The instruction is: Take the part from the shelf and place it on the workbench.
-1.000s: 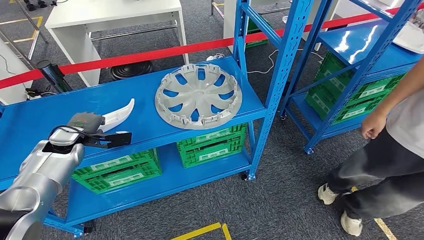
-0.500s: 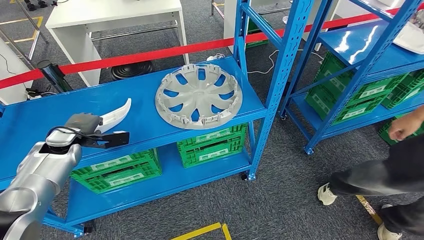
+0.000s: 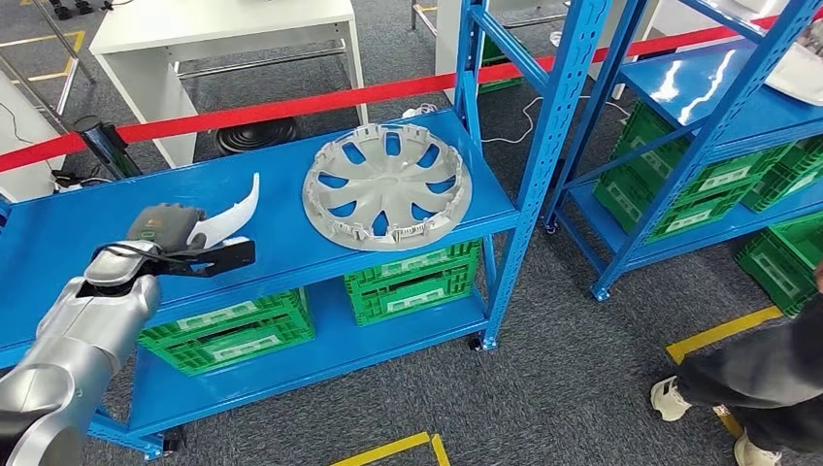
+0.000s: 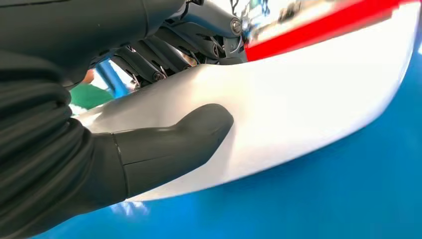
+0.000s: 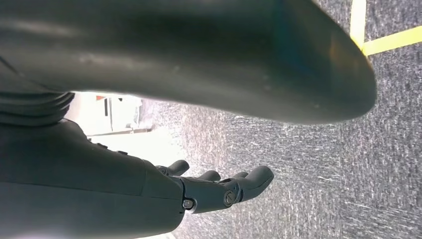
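Person [image 3: 767,383] cut off at frame edge

The left hand [image 4: 149,124] holds a white curved part [image 4: 298,99] — the thick grey thumb [image 4: 174,144] lies pressed across the part's smooth face, and the darker fingers [image 4: 164,55] close over its far edge. The part's outer edge curves above a glossy blue shelf surface [image 4: 323,199]; whether the two touch cannot be determined. A red band [image 4: 323,27] runs just beyond the part's far edge — blurred background lies behind it.
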Tool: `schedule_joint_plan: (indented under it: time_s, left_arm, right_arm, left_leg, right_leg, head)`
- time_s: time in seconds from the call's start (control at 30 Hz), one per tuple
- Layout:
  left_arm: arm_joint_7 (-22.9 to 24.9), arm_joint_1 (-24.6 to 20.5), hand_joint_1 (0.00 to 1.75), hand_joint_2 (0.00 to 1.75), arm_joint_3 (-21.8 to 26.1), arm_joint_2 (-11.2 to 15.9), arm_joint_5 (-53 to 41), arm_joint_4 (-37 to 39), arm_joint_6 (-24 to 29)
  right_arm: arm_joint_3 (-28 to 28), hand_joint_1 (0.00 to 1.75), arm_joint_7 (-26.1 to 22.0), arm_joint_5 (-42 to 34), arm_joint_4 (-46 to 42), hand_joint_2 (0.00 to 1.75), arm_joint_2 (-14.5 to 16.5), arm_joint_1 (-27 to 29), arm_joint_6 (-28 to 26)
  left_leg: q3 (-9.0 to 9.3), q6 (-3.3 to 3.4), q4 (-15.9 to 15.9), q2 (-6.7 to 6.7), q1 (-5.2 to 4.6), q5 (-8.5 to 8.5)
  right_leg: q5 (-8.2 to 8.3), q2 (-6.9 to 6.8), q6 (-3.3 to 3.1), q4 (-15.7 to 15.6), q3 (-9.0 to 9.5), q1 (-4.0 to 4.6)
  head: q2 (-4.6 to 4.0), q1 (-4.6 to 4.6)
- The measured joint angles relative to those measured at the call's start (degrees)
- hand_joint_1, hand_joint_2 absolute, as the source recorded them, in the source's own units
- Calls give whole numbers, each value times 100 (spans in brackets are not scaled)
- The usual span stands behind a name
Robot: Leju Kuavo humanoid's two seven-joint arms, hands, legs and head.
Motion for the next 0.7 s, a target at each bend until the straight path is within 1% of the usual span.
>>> schedule_joint_plan:
  time_s: [0.2,0.37,0.43,0.53,0.7]
  left_arm:
    - [-31,-370,175,175,87,-13,-26,-232,-102]
    - [-72,-432,175,175,132,-13,-40,-295,-87]
    - [-203,-447,175,175,163,-1,-2,-314,-85]
    - [-539,-476,175,175,241,39,169,-391,-66]
    - [-960,-472,175,175,330,97,459,-660,-9]
  right_arm:
    - [-80,0,0,-43,0,0,0,-2,2]
    - [-108,0,0,-43,0,0,0,-4,2]
    - [-110,0,0,-39,0,0,-1,-4,2]
    - [-111,0,0,-17,0,0,-2,-3,2]
    - [-113,0,0,3,0,0,-5,-1,-1]
  left_leg:
    - [0,0,1,4,-1,0]
    - [-1,0,1,5,-3,0]
    - [-1,0,1,4,-3,0]
    - [-1,0,0,5,-3,0]
    - [-2,0,0,4,-3,0]
  right_leg:
    - [3,6,4,0,-1,-3]
    - [3,5,4,0,-1,-5]
    - [3,5,4,0,-1,-4]
    - [3,5,4,0,-1,-4]
    - [2,3,4,0,-1,-5]
  head:
    - [0,0]
    - [0,0]
    - [0,-1]
    - [0,-1]
    - [0,0]
